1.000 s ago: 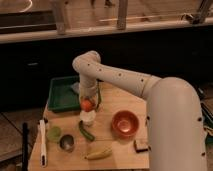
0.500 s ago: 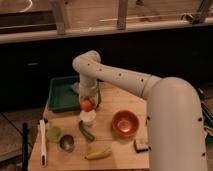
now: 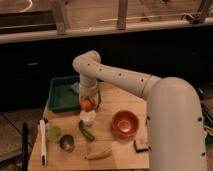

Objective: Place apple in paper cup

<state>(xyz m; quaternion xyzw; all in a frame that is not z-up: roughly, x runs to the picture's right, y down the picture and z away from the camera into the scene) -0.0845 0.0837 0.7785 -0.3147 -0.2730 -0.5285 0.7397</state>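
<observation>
On the pale wooden surface (image 3: 120,147) stand one of each thing, and the small white paper cup (image 3: 87,117) serves as the mark for all of them. Nearest the camera, below and right of the cup, lies one yellow banana-like fruit (image 3: 98,153); below and left of it sits one grey metal cup (image 3: 67,143), with one light green round thing (image 3: 53,133) just beside that and one long white stick-like tool (image 3: 42,142) at the left edge. One small dark block (image 3: 141,145) lies far to the lower right. One dark green elongated vegetable (image 3: 86,131) lies just below the cup, touching or nearly touching its base. One large orange-red bowl (image 3: 125,123) stands to the cup's right. One small round red-orange apple (image 3: 87,105) sits directly above the cup's mouth, right at the tip of the claw (image 3: 88,101), which comes straight down on it; the claw is closed on the apple and holds it. Behind the cup, one green rectangular tray (image 3: 59,94) rests at the far left corner.
</observation>
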